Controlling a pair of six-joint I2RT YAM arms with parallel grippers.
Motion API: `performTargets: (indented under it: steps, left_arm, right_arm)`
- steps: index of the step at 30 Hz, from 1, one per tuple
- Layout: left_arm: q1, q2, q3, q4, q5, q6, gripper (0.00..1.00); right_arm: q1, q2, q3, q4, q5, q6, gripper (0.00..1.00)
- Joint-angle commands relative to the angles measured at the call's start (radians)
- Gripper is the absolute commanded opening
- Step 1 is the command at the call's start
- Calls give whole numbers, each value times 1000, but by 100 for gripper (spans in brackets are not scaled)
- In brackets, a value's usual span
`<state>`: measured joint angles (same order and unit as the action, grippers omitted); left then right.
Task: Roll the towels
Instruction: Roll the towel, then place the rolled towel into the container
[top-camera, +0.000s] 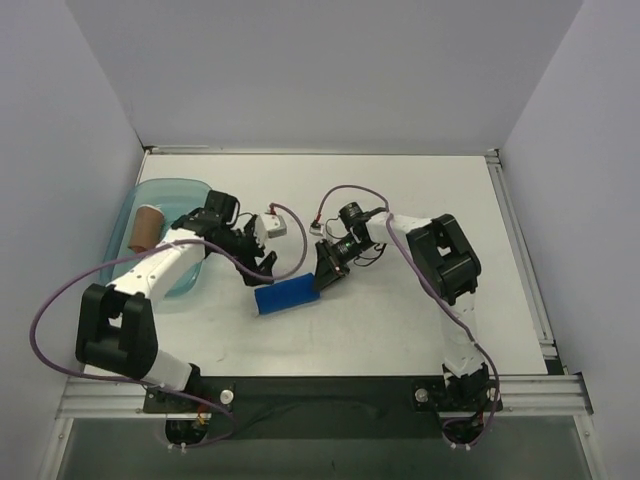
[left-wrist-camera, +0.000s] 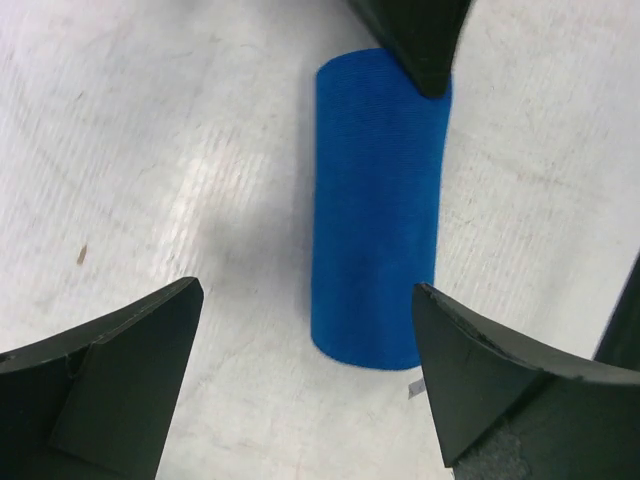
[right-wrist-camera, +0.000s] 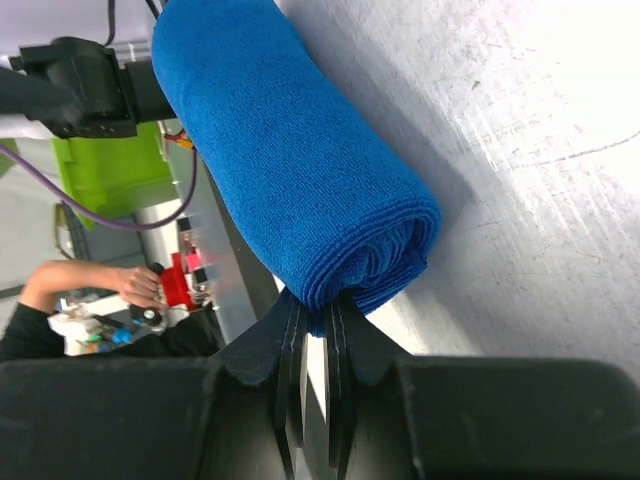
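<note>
A royal-blue terry towel (top-camera: 287, 297), wound into a tight cylinder, lies on the white table (top-camera: 420, 190) a little left of the middle and closer to the near edge than to the far one, its long axis running roughly left to right between the two arms. The right gripper (right-wrist-camera: 312, 330) sits at the roll's right end with its two black fingers (right-wrist-camera: 262, 345) drawn almost together, only a thin slit between them, and that slit is filled with blue cloth: the jaws pinch the outer layers of the towel where the spiral of the roll ends. In the left wrist view the same black fingertip presses onto the far end of the roll. The left gripper (left-wrist-camera: 307, 292) stands over the roll's left end with its jaws spread wide, one dark finger (left-wrist-camera: 110, 390) on each side of the cylinder; it holds nothing, and whether either finger brushes the cloth cannot be told. A small white tag (left-wrist-camera: 415, 386) peeps out from under the end of the roll nearest that gripper. At the left edge of the table stands a translucent teal plastic bin (top-camera: 190, 185), and inside it, toward its far left side, lies a tan rolled towel (top-camera: 148, 226), well apart from both grippers
</note>
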<state>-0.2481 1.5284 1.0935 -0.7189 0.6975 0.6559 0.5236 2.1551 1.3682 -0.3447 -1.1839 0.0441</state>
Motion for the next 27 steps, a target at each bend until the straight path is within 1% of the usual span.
performTargets:
  steps: [1, 2, 4, 5, 6, 8, 9, 13, 16, 17, 19, 20, 24, 26, 27]
  left_arm:
    - [-146, -95, -107, 137, -220, 100, 96]
    - [-214, -135, -134, 163, -289, 135, 96]
    - [-282, -169, -181, 245, -341, 160, 96]
    - [-310, -186, -220, 271, -399, 186, 96]
    - [-359, -188, -233, 301, -420, 201, 96]
    - [-402, -168, -259, 323, -485, 226, 96]
    - [-428, -157, -264, 352, -501, 228, 96]
    - [-471, -102, -273, 400, -552, 251, 94]
    - [-479, -45, -262, 400, -556, 260, 86]
    - [-479, -19, -261, 398, -556, 260, 80]
    - [-480, 5, -261, 398, -553, 258, 74]
    - [-479, 30, -261, 400, -552, 258, 67]
    - [-479, 88, -259, 401, -555, 235, 56]
    - [-477, 114, -256, 400, -555, 219, 53]
    - [-479, 124, -251, 394, -555, 212, 46]
  right_arm:
    - [-11, 28, 43, -65, -62, 40, 0]
    - [-13, 32, 49, -66, -65, 46, 0]
    - [-22, 43, 60, -68, -78, 60, 0]
    - [-23, 46, 61, -69, -88, 62, 0]
    - [-30, 48, 63, -70, -94, 66, 0]
    - [-37, 58, 72, -71, -111, 77, 0]
    - [-39, 63, 78, -73, -117, 82, 0]
    - [-45, 84, 98, -73, -146, 102, 0]
    - [-53, 98, 115, -76, -171, 114, 0]
    - [-57, 101, 123, -76, -178, 117, 0]
    - [-63, 110, 127, -74, -194, 126, 0]
    - [-69, 115, 137, -76, -198, 134, 0]
    - [-79, 135, 153, -74, -226, 146, 0]
    - [-82, 140, 157, -74, -232, 149, 0]
    - [-83, 143, 163, -76, -233, 148, 0]
